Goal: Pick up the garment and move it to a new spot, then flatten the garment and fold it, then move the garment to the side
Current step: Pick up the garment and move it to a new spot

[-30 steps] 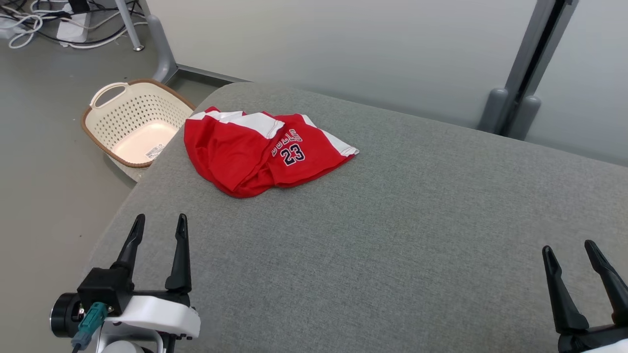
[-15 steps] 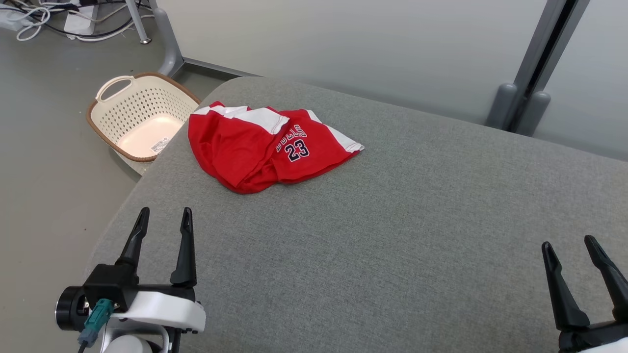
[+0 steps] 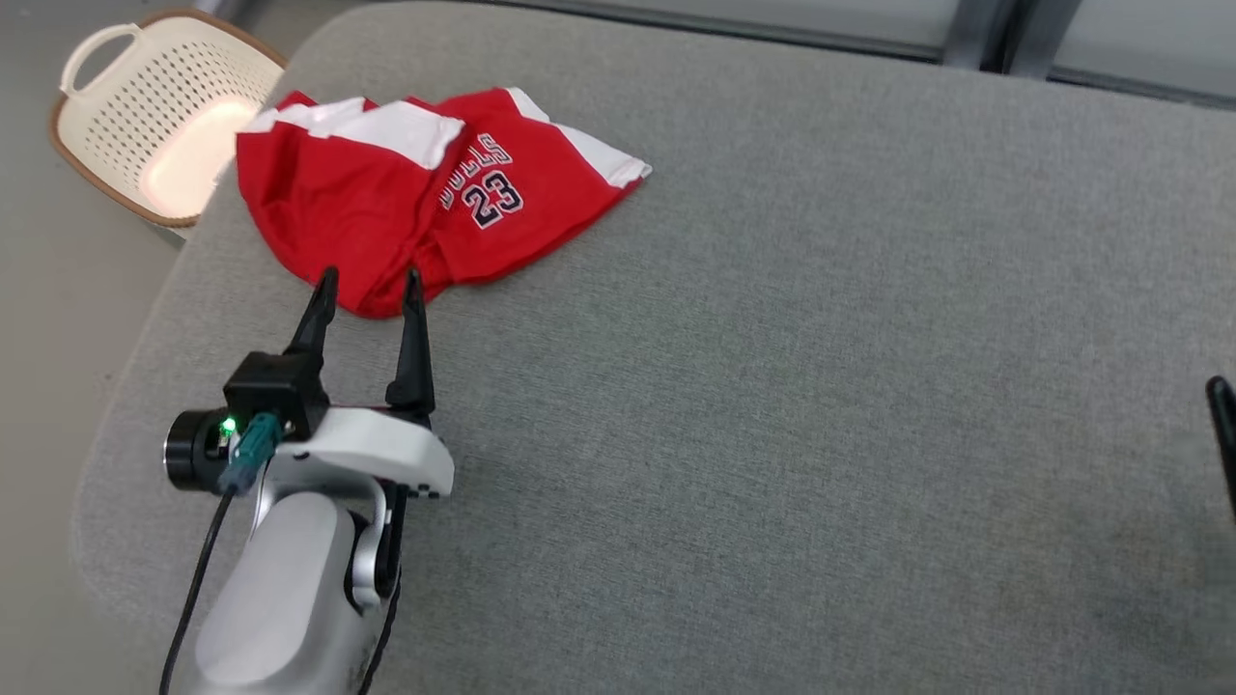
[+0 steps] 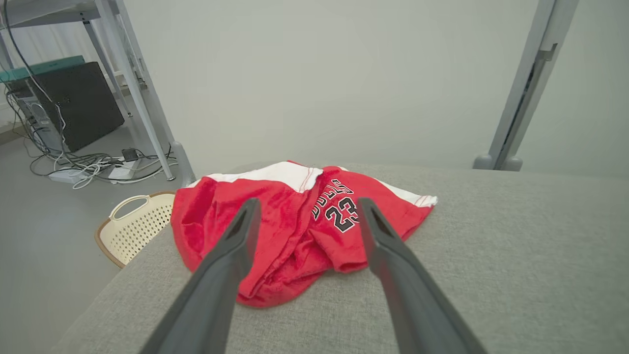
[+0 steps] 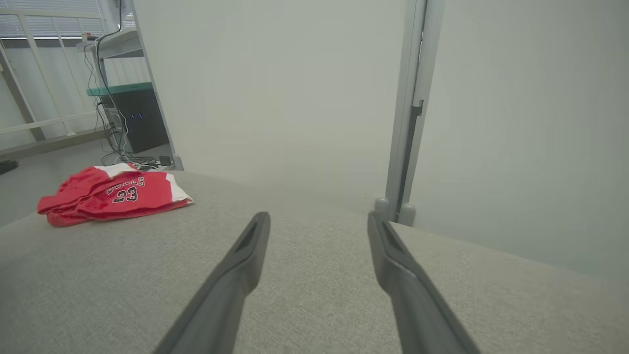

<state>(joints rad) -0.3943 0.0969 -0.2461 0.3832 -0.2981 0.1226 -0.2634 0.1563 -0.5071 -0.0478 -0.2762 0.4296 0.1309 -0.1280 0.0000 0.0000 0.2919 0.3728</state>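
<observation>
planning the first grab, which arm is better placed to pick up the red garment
Left. The left gripper is open, fingertips right at the near edge of the red garment. The right gripper, also open, sits far off across the grey surface.

The grey table (image 3: 821,405) lies bare from its middle out to 3 o'clock, giving open room for either hand. Its one obstacle is the crumpled red garment (image 3: 386,193) at 11 o'clock, near the left edge. The left hand (image 3: 371,278), fingers spread, has its tips at the garment's near hem. Past that edge, at 10 o'clock, a basket (image 3: 106,125) stands on the floor. The right hand (image 5: 317,219), fingers apart, faces bare fabric.
</observation>
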